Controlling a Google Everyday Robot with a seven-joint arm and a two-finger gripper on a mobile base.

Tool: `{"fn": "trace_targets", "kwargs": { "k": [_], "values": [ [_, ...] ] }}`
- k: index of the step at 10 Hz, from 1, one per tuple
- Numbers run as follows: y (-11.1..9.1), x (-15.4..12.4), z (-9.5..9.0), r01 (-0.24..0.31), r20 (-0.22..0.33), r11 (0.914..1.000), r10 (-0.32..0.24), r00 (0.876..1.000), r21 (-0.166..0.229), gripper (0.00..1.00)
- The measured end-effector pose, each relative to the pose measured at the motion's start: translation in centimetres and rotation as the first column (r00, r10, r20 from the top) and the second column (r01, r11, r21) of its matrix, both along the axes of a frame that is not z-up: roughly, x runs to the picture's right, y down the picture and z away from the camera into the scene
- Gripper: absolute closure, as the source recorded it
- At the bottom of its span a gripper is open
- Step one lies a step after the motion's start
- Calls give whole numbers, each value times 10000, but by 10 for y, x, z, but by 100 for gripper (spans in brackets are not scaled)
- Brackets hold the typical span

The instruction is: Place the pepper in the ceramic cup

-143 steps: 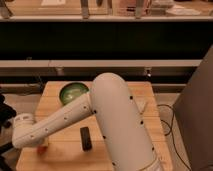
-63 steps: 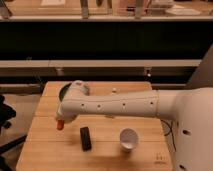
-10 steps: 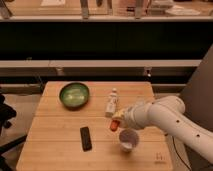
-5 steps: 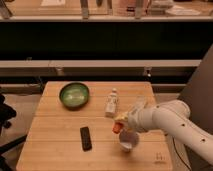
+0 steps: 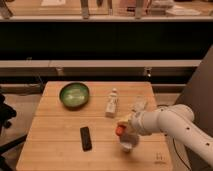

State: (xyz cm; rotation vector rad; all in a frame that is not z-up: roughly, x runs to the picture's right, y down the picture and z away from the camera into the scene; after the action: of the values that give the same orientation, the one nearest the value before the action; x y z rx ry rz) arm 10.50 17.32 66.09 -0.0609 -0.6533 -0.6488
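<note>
The small orange-red pepper (image 5: pixel 119 130) is held at the tip of my gripper (image 5: pixel 121 131), which reaches in from the right on a white arm. The gripper is shut on the pepper and hovers just above the left rim of the white ceramic cup (image 5: pixel 128 145). The cup stands on the wooden table (image 5: pixel 55 145) near its front edge and is partly hidden behind the gripper and arm.
A wide green bowl (image 5: pixel 74 95) sits at the table's back left. A small white bottle (image 5: pixel 112 103) lies near the middle back. A black remote-like bar (image 5: pixel 85 138) lies front left. A dark shelf runs behind the table.
My gripper has moved with the pepper up and far to the right, from the table's front left to just over the cup's rim. The bowl, bottle and black bar have not moved.
</note>
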Motion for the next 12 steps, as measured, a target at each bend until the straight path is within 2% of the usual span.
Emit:
{"fn": "trace_targets", "kwargs": {
  "k": [2, 6, 7, 12],
  "values": [
    [9, 1, 6, -46, 60, 10000, 46, 10000, -16, 100],
    [8, 0, 7, -48, 162, 10000, 49, 9999, -51, 99],
    [9, 0, 8, -48, 173, 10000, 49, 9998, -62, 94],
    [12, 0, 11, -55, 274, 10000, 57, 9996, -81, 43]
  ]
}}
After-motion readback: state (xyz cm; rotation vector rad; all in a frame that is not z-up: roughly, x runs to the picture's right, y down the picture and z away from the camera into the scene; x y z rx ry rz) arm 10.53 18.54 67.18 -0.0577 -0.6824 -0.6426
